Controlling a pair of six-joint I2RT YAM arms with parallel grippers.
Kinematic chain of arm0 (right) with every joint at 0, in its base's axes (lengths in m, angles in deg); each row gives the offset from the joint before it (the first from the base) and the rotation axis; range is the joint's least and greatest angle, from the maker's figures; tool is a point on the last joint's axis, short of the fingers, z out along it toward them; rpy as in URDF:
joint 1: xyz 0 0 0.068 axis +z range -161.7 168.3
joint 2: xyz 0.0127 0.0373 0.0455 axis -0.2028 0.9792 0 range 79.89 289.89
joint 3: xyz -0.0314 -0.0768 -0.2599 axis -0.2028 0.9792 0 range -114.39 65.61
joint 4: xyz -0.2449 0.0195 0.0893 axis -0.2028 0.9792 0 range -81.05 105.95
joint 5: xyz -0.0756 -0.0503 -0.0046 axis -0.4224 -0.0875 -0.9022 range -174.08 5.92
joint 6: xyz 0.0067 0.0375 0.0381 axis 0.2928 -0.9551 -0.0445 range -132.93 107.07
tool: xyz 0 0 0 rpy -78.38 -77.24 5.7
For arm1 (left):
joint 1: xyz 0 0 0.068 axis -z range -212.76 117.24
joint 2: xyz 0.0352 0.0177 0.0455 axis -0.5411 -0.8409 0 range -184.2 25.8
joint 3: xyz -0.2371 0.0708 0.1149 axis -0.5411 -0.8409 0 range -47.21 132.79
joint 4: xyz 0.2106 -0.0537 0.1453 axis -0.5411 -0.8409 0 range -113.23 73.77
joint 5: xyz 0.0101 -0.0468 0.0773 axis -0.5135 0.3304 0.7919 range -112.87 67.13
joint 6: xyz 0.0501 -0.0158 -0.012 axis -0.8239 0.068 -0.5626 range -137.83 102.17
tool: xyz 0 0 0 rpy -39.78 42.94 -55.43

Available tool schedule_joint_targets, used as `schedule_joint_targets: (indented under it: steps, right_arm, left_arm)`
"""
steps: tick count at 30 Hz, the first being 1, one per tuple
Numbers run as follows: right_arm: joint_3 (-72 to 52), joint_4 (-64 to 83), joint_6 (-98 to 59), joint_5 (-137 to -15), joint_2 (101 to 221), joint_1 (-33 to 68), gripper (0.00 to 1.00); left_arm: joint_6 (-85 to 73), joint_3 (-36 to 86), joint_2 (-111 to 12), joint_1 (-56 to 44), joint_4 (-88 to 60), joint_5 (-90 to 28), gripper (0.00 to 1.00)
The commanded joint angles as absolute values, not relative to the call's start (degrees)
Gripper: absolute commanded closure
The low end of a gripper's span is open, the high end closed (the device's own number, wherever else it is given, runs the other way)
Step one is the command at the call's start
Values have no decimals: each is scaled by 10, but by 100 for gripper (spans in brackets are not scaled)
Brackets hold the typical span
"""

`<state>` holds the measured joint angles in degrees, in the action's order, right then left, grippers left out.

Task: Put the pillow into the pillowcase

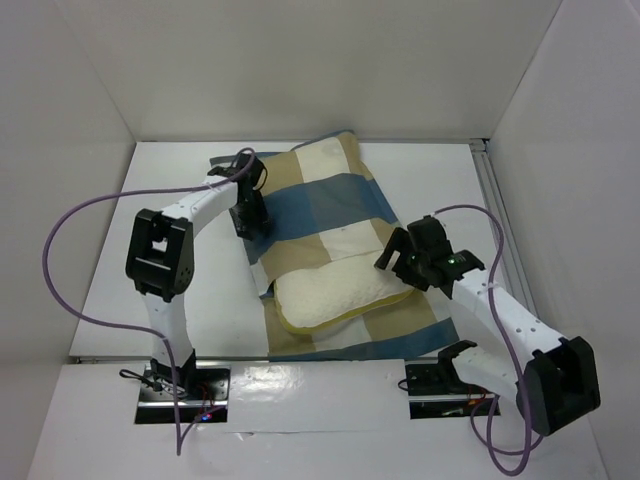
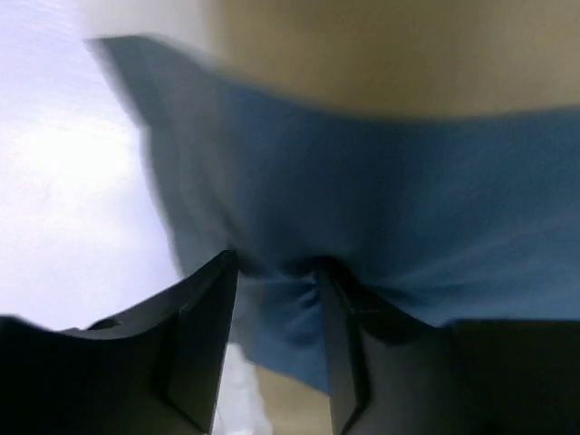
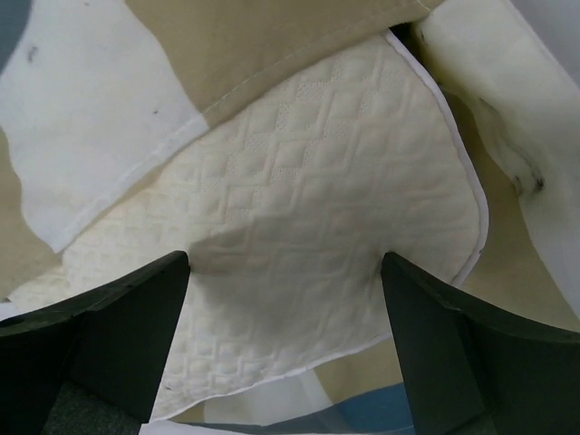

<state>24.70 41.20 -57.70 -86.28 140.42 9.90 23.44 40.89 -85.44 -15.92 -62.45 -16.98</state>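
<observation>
The checked pillowcase (image 1: 330,195) lies spread across the middle of the table. The cream pillow (image 1: 335,290) rests at its near end, its far side tucked under a tan and white fold of the pillowcase (image 3: 91,109). My right gripper (image 1: 395,255) stands open at the pillow's right end. Its fingers straddle the quilted pillow (image 3: 299,181) with their tips at its surface (image 3: 285,258). My left gripper (image 1: 247,222) is at the pillowcase's left edge. It is open (image 2: 276,263), and its tips rest against a puckered blue patch of the pillowcase (image 2: 381,199).
White walls enclose the white table (image 1: 170,210) on the left, back and right. A metal rail (image 1: 497,210) runs along the right side. Purple cables (image 1: 60,260) loop beside each arm. The arm bases (image 1: 180,385) stand at the near edge.
</observation>
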Motion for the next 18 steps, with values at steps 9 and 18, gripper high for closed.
schedule_joint_targets:
  steps: [9,18]
  right_arm:
    - [171,215,-543,-880,1620,115,64]
    - [-121,146,-410,-815,1902,92,50]
  left_arm:
    - [280,230,-738,-167,-557,-203,100]
    - [270,131,-556,-78,-644,-174,92]
